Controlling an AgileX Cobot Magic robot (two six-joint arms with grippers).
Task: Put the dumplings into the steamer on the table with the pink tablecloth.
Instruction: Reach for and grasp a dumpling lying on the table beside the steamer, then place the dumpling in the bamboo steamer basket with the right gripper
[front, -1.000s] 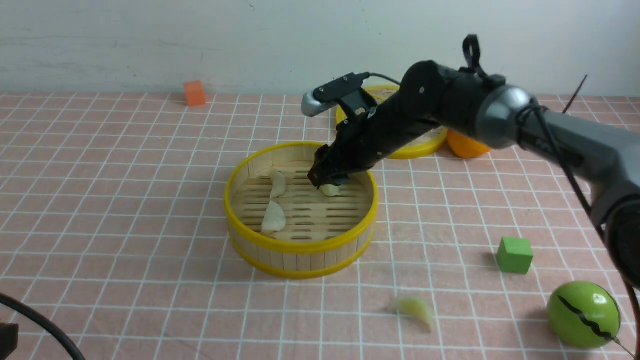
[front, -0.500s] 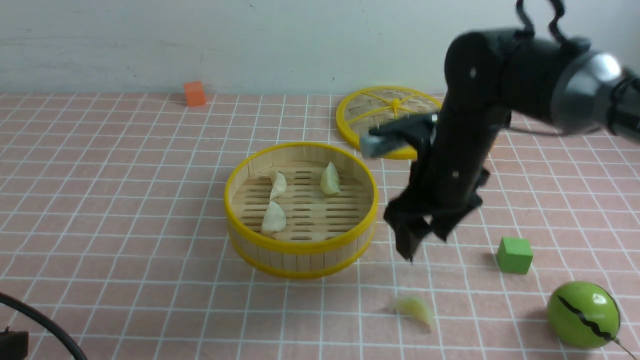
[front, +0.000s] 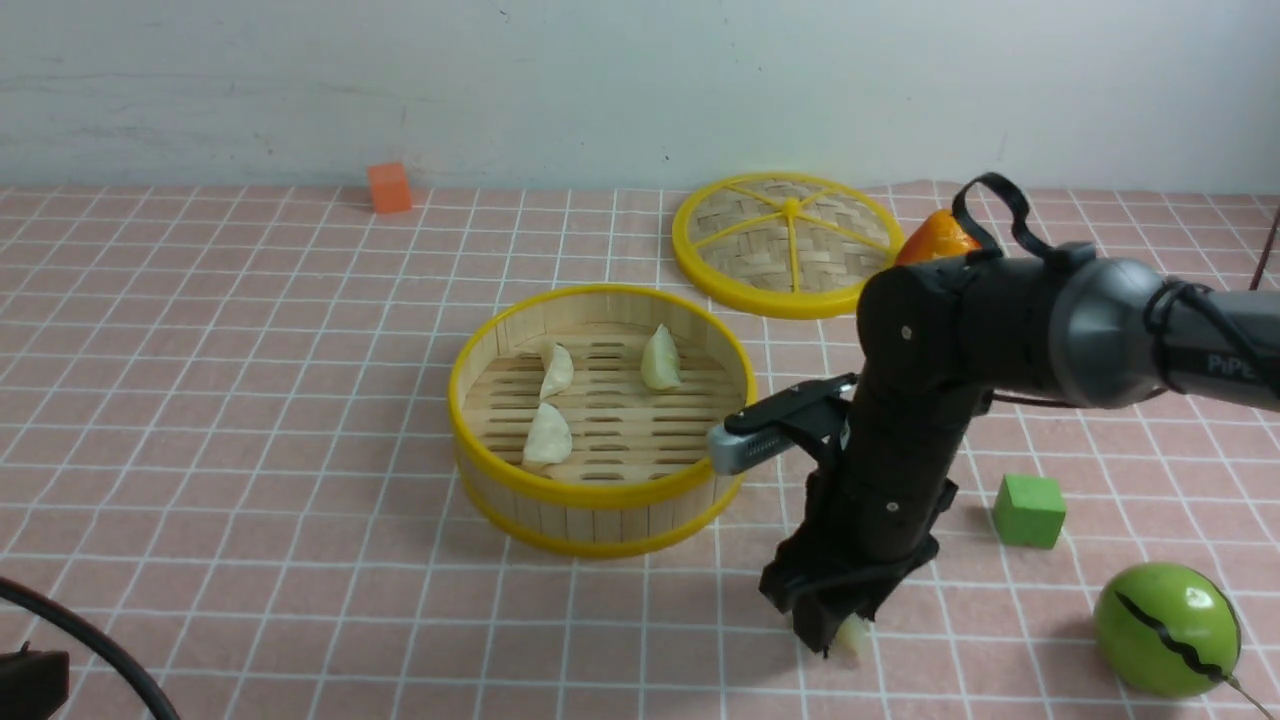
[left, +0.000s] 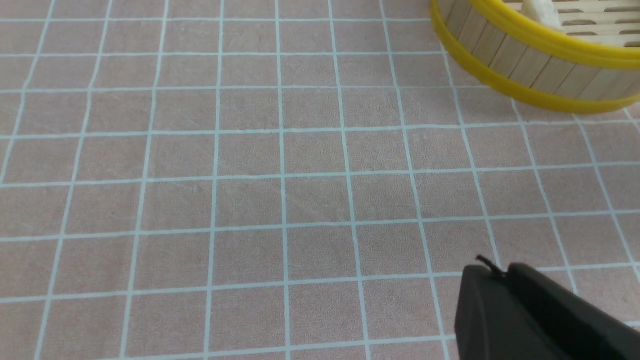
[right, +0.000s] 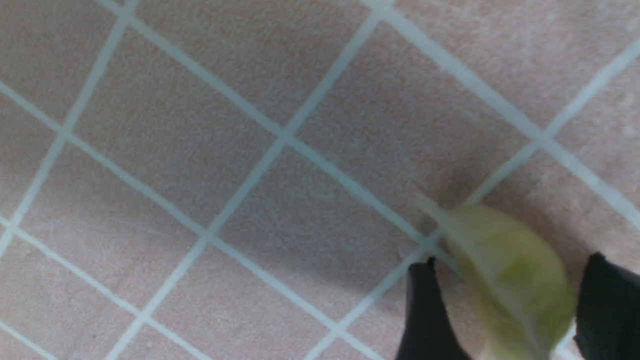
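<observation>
The right gripper (front: 830, 635) is pointing down at the table (front: 150, 560), in front of and to the right of the steamer (front: 600, 492). Its jaws are standing apart, one on each side of a pale green dumpling (right: 510, 280), which is lying on the pink tablecloth (front: 250, 400). Whether the jaws are pressing on the dumpling cannot be told. Three other dumplings (front: 548, 436) are lying on the steamer's slat floor, two to the left and one to the right. The left gripper (left: 505, 272) is hanging over bare cloth near the steamer, its jaws together and holding nothing. The woven lid (front: 790, 245) is lying behind the steamer, and a green cube (front: 1028, 510) is sitting to the right of the arm.
</observation>
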